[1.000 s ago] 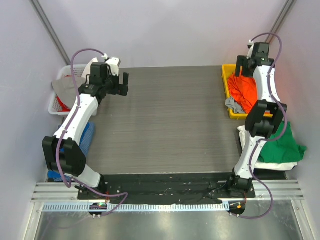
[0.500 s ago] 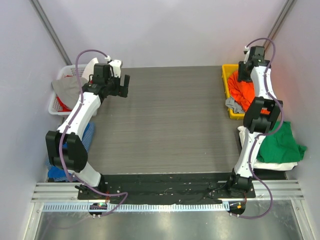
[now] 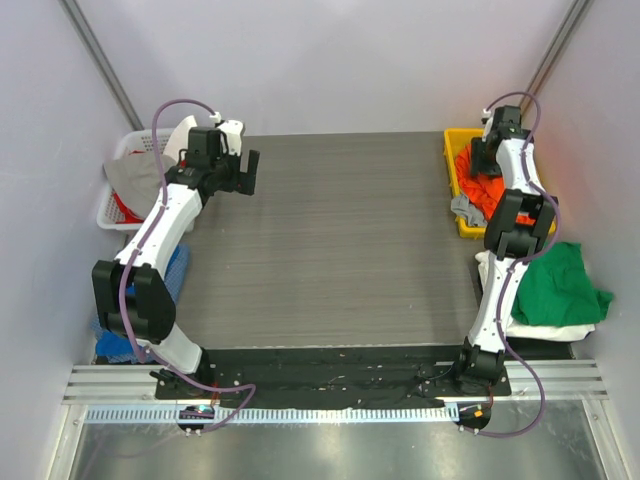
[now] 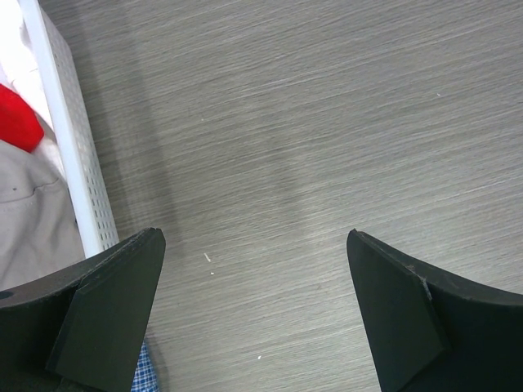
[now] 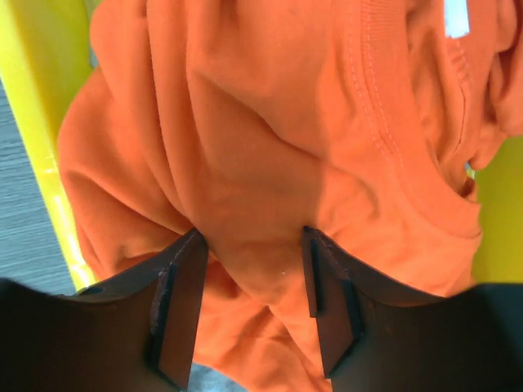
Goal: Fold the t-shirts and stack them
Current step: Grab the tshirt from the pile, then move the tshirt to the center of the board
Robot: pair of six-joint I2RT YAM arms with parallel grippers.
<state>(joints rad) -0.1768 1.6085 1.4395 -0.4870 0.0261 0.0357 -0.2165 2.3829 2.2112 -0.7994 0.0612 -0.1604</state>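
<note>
A bright orange t-shirt point(image 3: 488, 185) lies bunched in the yellow bin point(image 3: 452, 170) at the table's far right. My right gripper point(image 3: 481, 155) reaches down into that bin. In the right wrist view its jaws point(image 5: 252, 233) are closing on a thick fold of the orange t-shirt point(image 5: 270, 122), both tips pressed into the cloth. A light grey t-shirt point(image 3: 466, 210) hangs over the bin's near edge. A green t-shirt point(image 3: 560, 285) rests on a white one point(image 3: 535, 328) off the table's right side. My left gripper point(image 3: 245, 170) hovers open over the bare table at the far left point(image 4: 253, 237), holding nothing.
A white basket point(image 3: 115, 205) with beige and red cloth stands left of the table; its rim point(image 4: 73, 139) shows beside my left fingers. A blue checked cloth point(image 3: 175, 270) lies below it. The yellow bin wall point(image 5: 33, 106) stands left of the fold.
My right arm has dropped lower into the yellow bin, and its jaws have narrowed onto the orange cloth. The left arm has shifted slightly right and stays open.
</note>
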